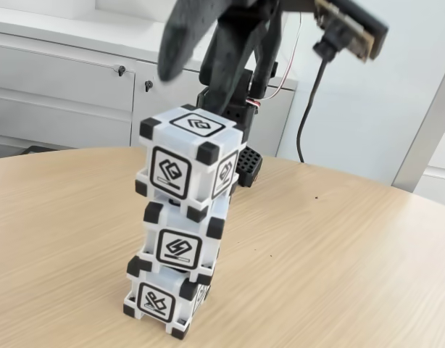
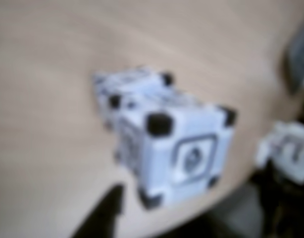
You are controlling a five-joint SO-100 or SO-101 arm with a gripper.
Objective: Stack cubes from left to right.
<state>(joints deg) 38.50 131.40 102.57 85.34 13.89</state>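
Three white cubes with black corners stand in one slightly crooked tower on the wooden table (image 1: 353,261). In the fixed view the top cube (image 1: 190,156) rests on the middle cube (image 1: 180,239), which rests on the bottom cube (image 1: 164,301). My gripper (image 1: 196,90) hangs blurred just above the tower, open and touching no cube. The wrist view looks down on the top cube (image 2: 186,148), with a lower cube (image 2: 127,89) showing behind it. One black finger (image 2: 105,213) shows at the bottom edge, left of the tower.
The arm's black base (image 1: 248,167) stands right behind the tower, and a black cable (image 1: 306,109) hangs beside it. White cabinets (image 1: 63,87) line the wall behind the table. Bare wood spreads to the left and right of the tower.
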